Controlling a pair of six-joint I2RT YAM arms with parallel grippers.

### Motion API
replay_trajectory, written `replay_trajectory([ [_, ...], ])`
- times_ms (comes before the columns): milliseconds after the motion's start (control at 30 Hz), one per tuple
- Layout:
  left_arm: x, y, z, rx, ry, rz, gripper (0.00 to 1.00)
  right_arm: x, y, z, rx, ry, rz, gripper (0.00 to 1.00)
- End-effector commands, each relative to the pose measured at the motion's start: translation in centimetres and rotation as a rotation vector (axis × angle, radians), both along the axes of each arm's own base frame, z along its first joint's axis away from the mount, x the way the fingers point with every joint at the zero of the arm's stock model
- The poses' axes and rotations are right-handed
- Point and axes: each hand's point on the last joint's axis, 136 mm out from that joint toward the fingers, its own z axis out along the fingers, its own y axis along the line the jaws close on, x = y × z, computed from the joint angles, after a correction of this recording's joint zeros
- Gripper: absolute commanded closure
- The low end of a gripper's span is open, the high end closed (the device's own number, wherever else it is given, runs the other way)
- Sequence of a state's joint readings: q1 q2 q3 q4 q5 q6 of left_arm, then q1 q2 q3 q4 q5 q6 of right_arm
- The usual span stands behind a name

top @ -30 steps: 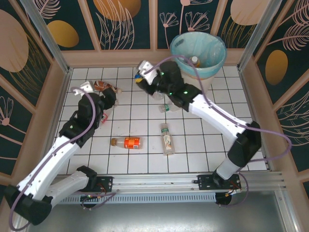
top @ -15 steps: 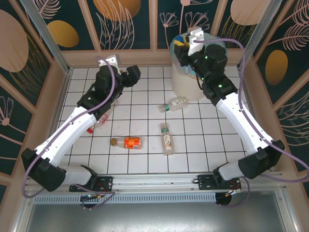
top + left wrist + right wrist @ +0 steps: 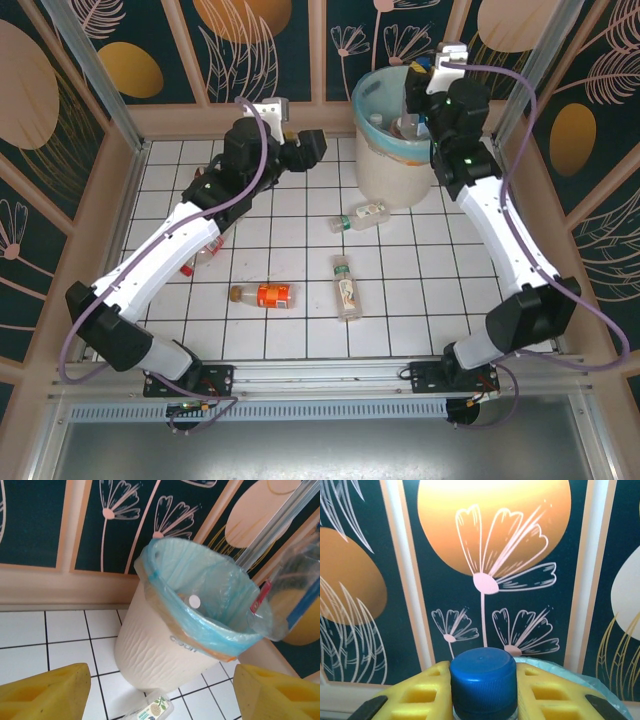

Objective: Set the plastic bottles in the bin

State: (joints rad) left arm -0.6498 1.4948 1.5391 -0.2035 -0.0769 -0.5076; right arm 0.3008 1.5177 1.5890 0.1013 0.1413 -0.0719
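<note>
Currently, the drop step is in hand: right gripper (image 3: 483, 692) clamped on a blue-capped bottle (image 3: 483, 676), bin (image 3: 372, 165) directly beneath; release judged next. Left gripper (image 3: 160, 692) stands apart, empty, bin just ahead. Further bottles (image 3: 346, 287) lie below both on the white tiled table (image 3: 300, 335), enclosed by floral panels (image 3: 260, 50).

Ahead of the left gripper (image 3: 308, 144), the bin (image 3: 150, 645) has a partly obstructed mouth. The right gripper (image 3: 416, 84) and its blue-capped bottle (image 3: 483, 680) crowd its right rim.
</note>
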Motion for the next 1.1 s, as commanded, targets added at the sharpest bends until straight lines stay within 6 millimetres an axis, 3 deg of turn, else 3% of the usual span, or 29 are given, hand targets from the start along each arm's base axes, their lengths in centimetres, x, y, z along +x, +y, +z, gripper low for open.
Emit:
replay_trajectory([
  [0, -0.4, -1.0, 0.1, 0.018, 0.002, -0.042, 0.25, 2.0, -1.0, 0.5, -0.009, -0.030, -0.082, 0.83],
  [233, -0.8, 0.3, -0.9, 0.020, 0.005, 0.008, 0.25, 6.0, -1.6, -1.9, -0.080, 0.004, -0.189, 0.83],
  [433, -0.9, 1.6, -0.9, 0.012, -0.018, 0.062, 0.24, 8.2, -2.0, -2.1, -0.108, -0.002, -0.240, 0.82],
  [600, -1.0, 1.3, -2.0, 0.021, 0.016, 0.050, 0.23, 10.1, -4.3, -4.4, -0.091, 0.065, -0.350, 0.79],
  [733, -1.0, 1.5, -3.5, 0.040, 0.053, 0.059, 0.23, 10.8, -4.9, -6.8, -0.062, 0.120, -0.333, 0.74],
  [800, -1.1, 1.5, -3.8, 0.037, 0.061, 0.059, 0.23, 10.8, -5.0, -7.4, -0.064, 0.146, -0.339, 0.67],
  [933, -1.3, 1.6, -3.7, 0.034, 0.058, 0.059, 0.23, 10.3, -5.0, -7.3, -0.041, 0.168, -0.330, 0.46],
  [1067, -1.3, 1.8, -3.1, 0.035, 0.043, 0.064, 0.23, 9.5, -4.9, -6.6, -0.021, 0.160, -0.313, 0.46],
])
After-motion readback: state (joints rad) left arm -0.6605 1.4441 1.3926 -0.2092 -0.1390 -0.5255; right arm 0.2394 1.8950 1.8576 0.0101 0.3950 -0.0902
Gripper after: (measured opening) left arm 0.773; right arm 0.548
